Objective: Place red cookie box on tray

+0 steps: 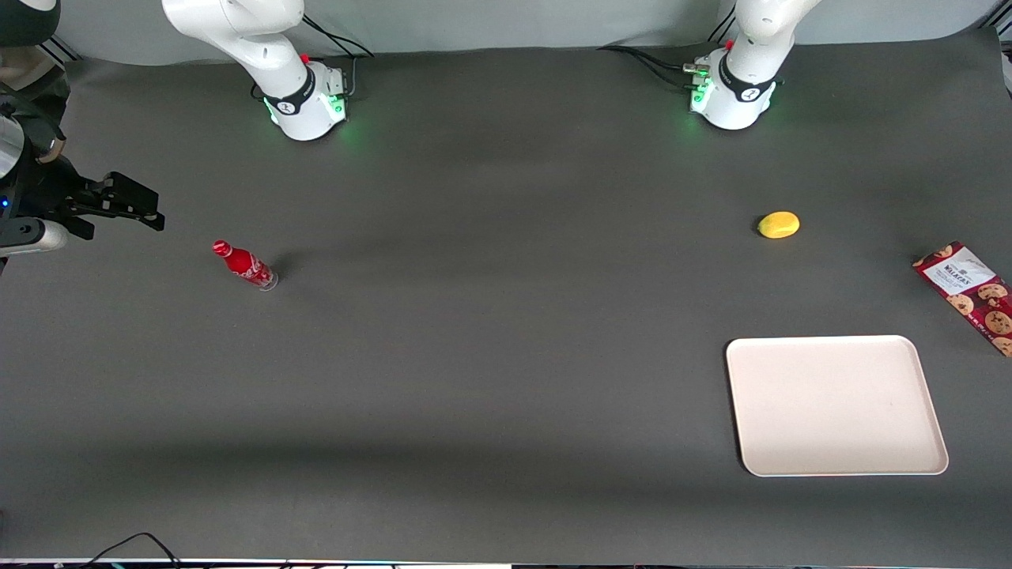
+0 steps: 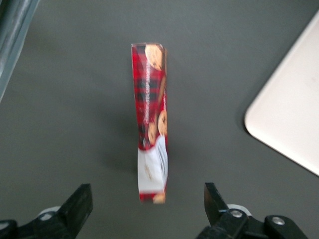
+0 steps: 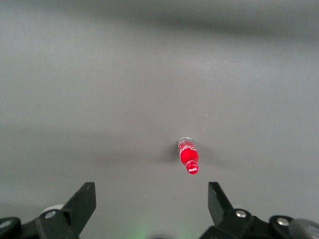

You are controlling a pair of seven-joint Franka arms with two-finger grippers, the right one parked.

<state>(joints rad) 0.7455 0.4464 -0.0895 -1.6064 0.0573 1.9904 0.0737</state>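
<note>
Red cookie box (image 2: pixel 151 122) flat on table at working arm's end, just beside tray (image 1: pixel 834 405), not on it. Gripper (image 2: pixel 148 206) hovers above box, fingers spread, empty. Risk: flat box slips from pinch, lands off tray.

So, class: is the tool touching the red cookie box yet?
Apart. In the left wrist view the open tool hangs above the red cookie box, its fingers spread wide of the box, dark table showing between them.
</note>
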